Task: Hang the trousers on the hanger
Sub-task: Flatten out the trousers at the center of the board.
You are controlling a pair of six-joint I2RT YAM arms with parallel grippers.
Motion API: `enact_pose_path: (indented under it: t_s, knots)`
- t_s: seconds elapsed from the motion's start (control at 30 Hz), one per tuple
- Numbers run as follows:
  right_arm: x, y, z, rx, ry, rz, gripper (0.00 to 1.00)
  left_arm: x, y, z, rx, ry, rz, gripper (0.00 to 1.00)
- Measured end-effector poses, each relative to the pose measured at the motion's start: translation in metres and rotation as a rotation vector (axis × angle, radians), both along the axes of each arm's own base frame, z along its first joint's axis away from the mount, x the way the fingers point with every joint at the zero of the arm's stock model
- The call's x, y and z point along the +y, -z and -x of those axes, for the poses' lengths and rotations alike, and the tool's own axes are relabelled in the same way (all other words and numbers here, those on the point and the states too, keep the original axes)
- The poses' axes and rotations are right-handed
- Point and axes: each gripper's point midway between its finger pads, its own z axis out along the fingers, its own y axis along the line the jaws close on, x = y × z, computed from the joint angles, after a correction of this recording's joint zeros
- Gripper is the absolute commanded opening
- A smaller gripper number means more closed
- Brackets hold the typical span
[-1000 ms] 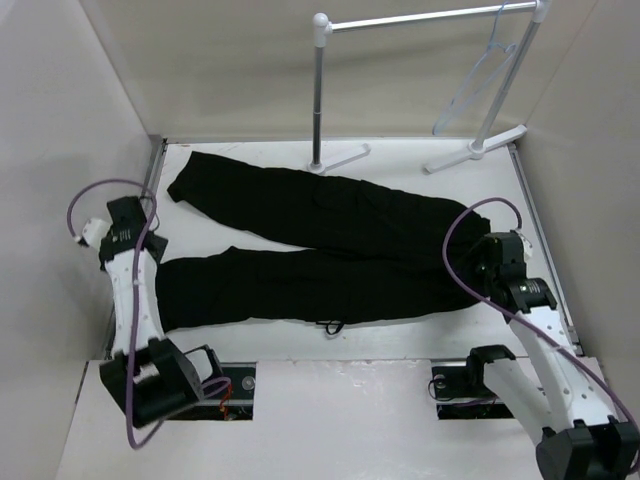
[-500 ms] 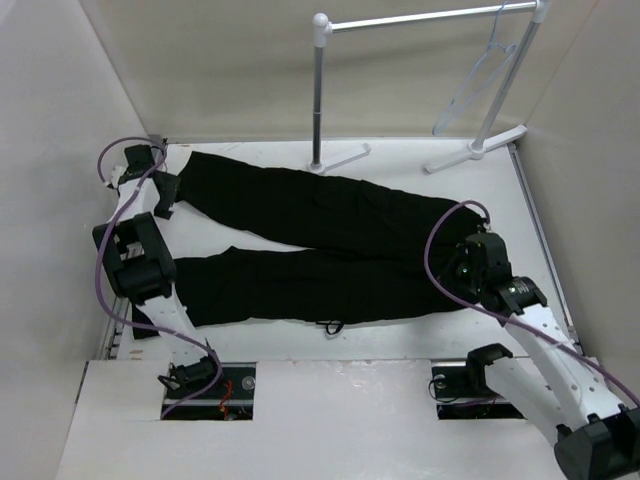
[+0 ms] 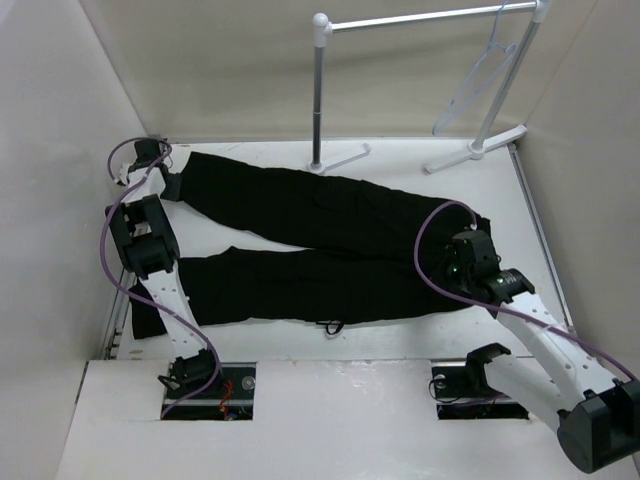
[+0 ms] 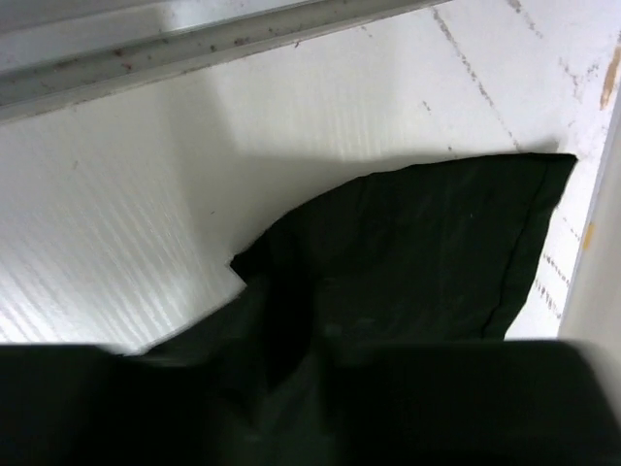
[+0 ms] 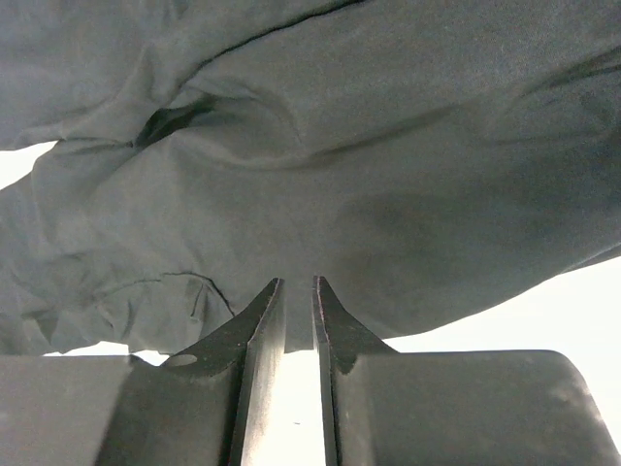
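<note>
Right gripper (image 5: 296,283) almost closed, empty, over the waist of the trousers (image 3: 330,250) at right, left gripper (image 3: 165,185) at a cuff upper left, opening unclear, white table (image 3: 400,335), hanger (image 3: 470,95) on rack (image 3: 420,18).

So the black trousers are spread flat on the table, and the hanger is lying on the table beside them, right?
Not quite. The trousers are spread flat on the table, but the hanger hangs from the white rack at the far right, off the table. The top external view shows it.
</note>
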Motion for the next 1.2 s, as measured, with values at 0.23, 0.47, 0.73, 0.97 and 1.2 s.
enact_pose_path:
  t_s: [0.23,0.47,0.73,0.97,1.2]
  knots:
    - [-0.003,0.001,-0.006,0.002,0.017,0.002,0.28,-0.008,-0.015,-0.004,-0.023,0.029,-0.05,0.06]
    - [-0.002,-0.001,-0.016,-0.024,0.023,-0.005,0.47,-0.016,-0.095,0.035,-0.136,0.078,-0.262,0.15]
    - [-0.022,-0.006,-0.025,-0.054,0.071,0.003,0.55,0.011,-0.023,0.108,0.089,0.056,-0.346,0.54]
    - [-0.025,-0.012,-0.026,-0.076,0.077,-0.007,0.55,0.042,-0.024,0.128,0.117,-0.003,-0.348,0.54]
    - [-0.023,-0.009,-0.025,-0.066,0.064,-0.006,0.1,0.03,-0.094,0.068,-0.081,0.053,-0.375,0.47]
